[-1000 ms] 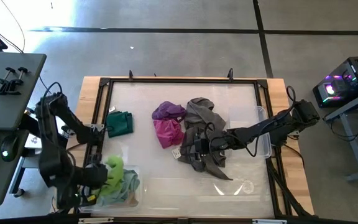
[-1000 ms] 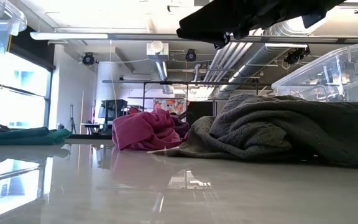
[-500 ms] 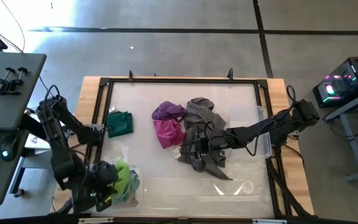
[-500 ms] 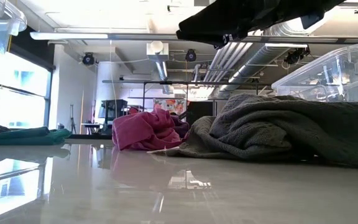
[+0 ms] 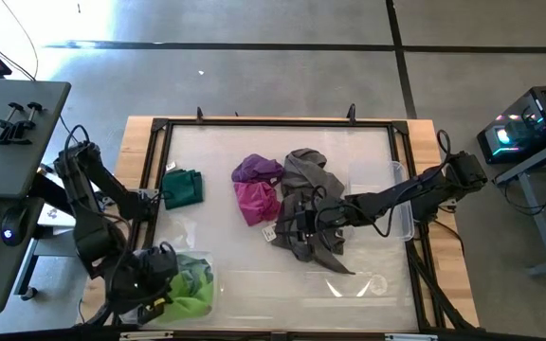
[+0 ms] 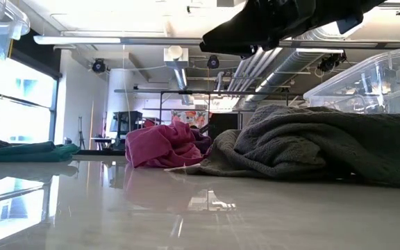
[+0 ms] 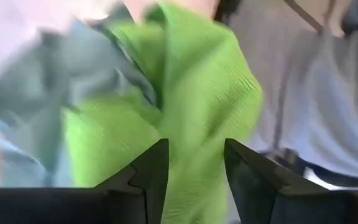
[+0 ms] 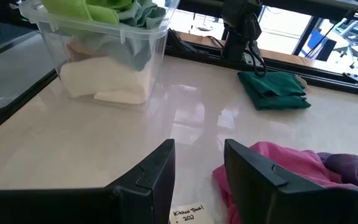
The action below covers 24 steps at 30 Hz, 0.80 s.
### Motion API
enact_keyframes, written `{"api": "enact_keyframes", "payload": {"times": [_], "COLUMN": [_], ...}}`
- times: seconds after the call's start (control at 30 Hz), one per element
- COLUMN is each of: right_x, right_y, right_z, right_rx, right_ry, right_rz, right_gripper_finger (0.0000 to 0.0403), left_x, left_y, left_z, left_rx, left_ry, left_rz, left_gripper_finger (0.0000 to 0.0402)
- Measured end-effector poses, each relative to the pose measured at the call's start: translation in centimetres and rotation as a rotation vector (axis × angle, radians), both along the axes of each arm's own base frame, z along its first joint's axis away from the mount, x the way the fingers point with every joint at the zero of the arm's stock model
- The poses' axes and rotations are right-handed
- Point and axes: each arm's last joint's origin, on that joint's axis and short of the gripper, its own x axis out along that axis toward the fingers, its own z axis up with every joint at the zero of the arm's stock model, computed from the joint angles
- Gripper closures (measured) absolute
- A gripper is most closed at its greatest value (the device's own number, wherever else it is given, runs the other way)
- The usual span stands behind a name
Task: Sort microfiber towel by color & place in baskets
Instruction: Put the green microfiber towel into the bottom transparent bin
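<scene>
The white glossy table top (image 5: 254, 152) sits in a black frame on a wooden bench. On it, the large rumpled grey microfibre towel (image 5: 306, 204) lies directly under the right gripper (image 5: 287, 230), which hovers well above the cloth with its two dark fingers (image 8: 157, 168) parted and nothing between them. A small white tag (image 8: 187, 213) shows below those fingers, with handwriting that seems to begin "Kitchen Towel"; the rest is too small to read.

Beside the right arm's forearm stands the wide shallow transparent plastic bin (image 5: 387, 199), near the table's right edge; what it holds cannot be made out.

Under the left gripper (image 5: 150, 284), at the near left corner, stands the narrower transparent plastic bin (image 8: 114, 59). It holds a lime green cloth (image 5: 186, 282) on top, a pale blue cloth (image 7: 36, 81) beside and under it, and a white cloth (image 8: 107, 81) at the bottom. The left gripper's fingers (image 7: 151, 171) stand apart just over the lime green cloth, gripping nothing.

Just ahead of the right gripper lie a magenta cloth (image 5: 256, 201) and, touching its far side, a purple cloth (image 5: 256, 170). A folded dark green cloth (image 5: 183, 187) lies well apart, near the left arm.
</scene>
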Motion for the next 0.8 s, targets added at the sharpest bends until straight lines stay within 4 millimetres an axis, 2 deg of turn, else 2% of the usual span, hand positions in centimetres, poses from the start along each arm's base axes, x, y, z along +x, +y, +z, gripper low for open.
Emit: {"api": "enact_keyframes", "payload": {"times": [0.17, 0.23, 0.43, 0.53, 0.7, 0.8], "right_x": [0.0, -0.1, -0.1, -0.1, -0.1, -0.1], "right_y": [0.0, 0.0, 0.0, 0.0, 0.0, 0.0], "right_z": [-0.1, -0.2, -0.3, -0.2, -0.2, -0.2], "right_rx": [-0.003, -0.002, 0.003, 0.004, 0.004, 0.005], "right_ry": [0.012, 0.022, 0.029, 0.028, 0.028, 0.028], "right_rz": [0.0, -0.001, -0.004, -0.004, -0.004, -0.004], "right_gripper_finger": [0.0269, 0.0269, 0.0269, 0.0269, 0.0269, 0.0269], "left_x": [0.6, 1.0, 1.8, 2.0, 1.9, 1.3], "left_y": [0.3, 0.7, 1.4, 0.9, -1.1, -1.6], "left_z": [-0.5, -0.5, 0.5, 1.1, 2.5, 2.6], "left_rx": [0.058, 0.076, -0.027, -0.073, -0.301, -0.294], "left_ry": [-0.074, -0.07, 0.018, -0.032, -0.096, -0.125], "left_rz": [0.053, 0.022, -0.047, -0.093, -0.141, -0.137], "left_gripper_finger": [0.0263, 0.0263, 0.0274, 0.0294, 0.0336, 0.0361]}}
